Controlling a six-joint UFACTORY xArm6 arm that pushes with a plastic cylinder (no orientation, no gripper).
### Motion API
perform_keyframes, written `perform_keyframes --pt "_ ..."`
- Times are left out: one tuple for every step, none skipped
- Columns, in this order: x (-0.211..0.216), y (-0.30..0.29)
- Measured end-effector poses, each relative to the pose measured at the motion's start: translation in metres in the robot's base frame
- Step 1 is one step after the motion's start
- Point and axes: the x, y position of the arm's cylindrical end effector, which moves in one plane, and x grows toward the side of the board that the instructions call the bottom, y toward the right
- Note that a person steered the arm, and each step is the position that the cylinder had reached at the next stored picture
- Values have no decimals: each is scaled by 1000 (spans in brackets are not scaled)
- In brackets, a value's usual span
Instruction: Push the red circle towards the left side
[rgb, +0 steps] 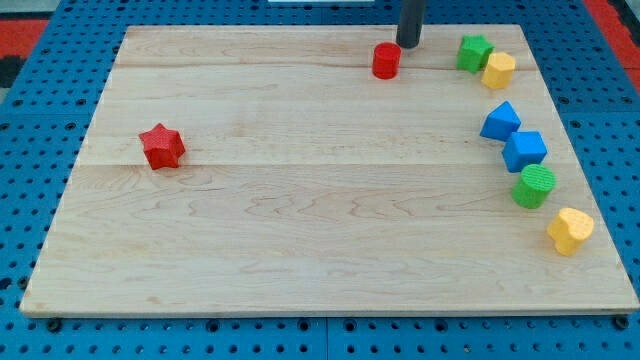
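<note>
Nearest the view's bottom, at the right edge of the wooden surface (300, 250), we see a yellow heart-like block (570, 230), then, moving upward, a green round block (534, 186), a blue cube (525, 150) and a blue triangular block (500, 121); well apart at the view's left lies a red star (162, 146). Farther back, a yellow block (498, 70) touches a green block (474, 52). At the view's top centre stands the red circle (386, 60), with our tip (407, 44) just beside it on its upper right. We carry no hand, only the rod, so nothing is grasped. We judge the task barely begun: the circle sits right of centre, and the whole leftward push across open surface remains.
</note>
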Motion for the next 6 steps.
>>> perform_keyframes --pt "29 -40" --pt "44 -91" --pt "46 -63" --pt "75 -53" --pt "89 -111" --pt "82 -179"
